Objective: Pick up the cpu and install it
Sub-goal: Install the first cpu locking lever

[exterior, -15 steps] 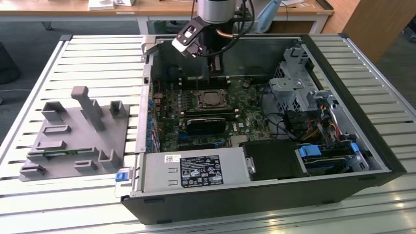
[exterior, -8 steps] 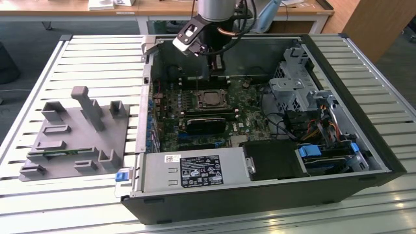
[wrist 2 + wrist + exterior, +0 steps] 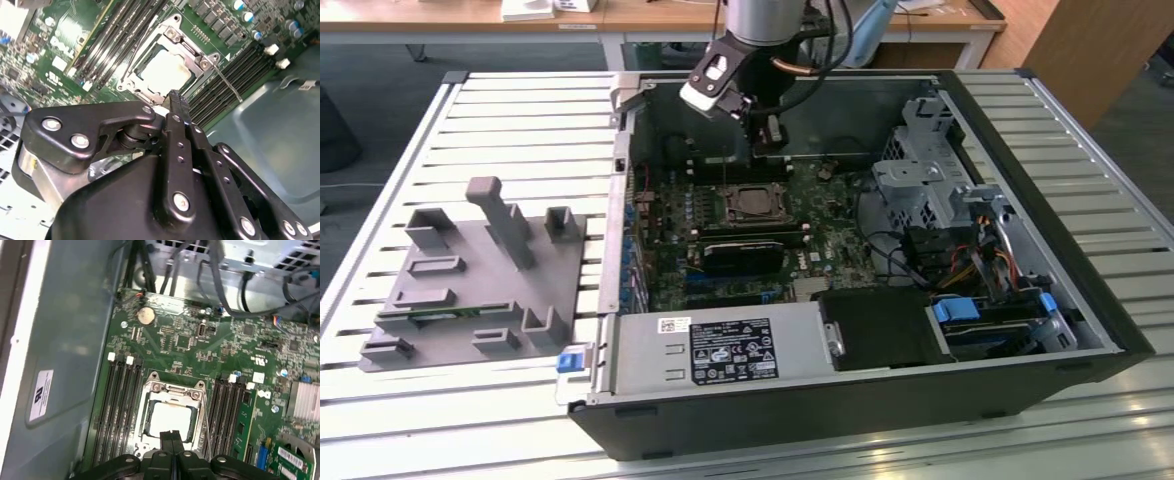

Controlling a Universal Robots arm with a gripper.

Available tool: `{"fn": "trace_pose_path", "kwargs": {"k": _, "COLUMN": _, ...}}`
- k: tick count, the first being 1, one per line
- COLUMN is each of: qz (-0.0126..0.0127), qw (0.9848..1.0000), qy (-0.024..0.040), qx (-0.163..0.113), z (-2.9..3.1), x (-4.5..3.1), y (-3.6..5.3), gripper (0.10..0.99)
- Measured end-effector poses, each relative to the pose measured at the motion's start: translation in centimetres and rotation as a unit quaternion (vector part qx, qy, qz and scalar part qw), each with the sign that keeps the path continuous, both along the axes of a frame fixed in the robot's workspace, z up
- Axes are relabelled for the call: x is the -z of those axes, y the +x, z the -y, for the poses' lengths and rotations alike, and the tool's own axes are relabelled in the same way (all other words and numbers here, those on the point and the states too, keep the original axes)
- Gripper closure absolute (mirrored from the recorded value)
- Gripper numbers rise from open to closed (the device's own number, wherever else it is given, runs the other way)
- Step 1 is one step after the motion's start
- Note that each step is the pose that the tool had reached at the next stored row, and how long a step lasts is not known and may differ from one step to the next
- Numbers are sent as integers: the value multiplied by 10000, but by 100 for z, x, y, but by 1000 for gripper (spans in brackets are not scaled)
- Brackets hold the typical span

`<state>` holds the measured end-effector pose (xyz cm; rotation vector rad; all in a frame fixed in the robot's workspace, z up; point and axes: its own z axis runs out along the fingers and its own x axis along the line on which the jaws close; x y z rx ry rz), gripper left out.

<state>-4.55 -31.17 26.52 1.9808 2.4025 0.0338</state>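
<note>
— Where's the cpu (image 3: 171,420) sitting?
— Flat in the socket frame (image 3: 172,388) near the motherboard (image 3: 210,350) centre, pale matte square top facing up, edges square w/ the steel frame. Square, so no long axis.
— Gripper (image 3: 171,436)?
— Hangs just above the socket's edge. Black fingers (image 3: 176,102) pressed together, no gap, holding nothing.
— Surroundings?
— Green board w/ black memory slots (image 3: 122,405) each side of the socket, inside an open dark-metal pc case (image 3: 1067,330) lying on a slatted metal table (image 3: 520,130). Grey plastic fixture (image 3: 474,285) beside the case; wooden desks (image 3: 654,15) behind.
</note>
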Motion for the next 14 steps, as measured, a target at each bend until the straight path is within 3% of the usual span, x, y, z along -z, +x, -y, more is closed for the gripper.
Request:
{"fn": "trace_pose_path", "kwargs": {"k": 7, "qz": 0, "qw": 9982, "qy": 0, "qx": -601, "z": 0, "x": 1, "y": 0, "gripper": 980}}
{"fn": "trace_pose_path", "kwargs": {"k": 14, "qz": 0, "qw": 9923, "qy": 0, "qx": -1239, "z": 0, "x": 4, "y": 0, "gripper": 980}}
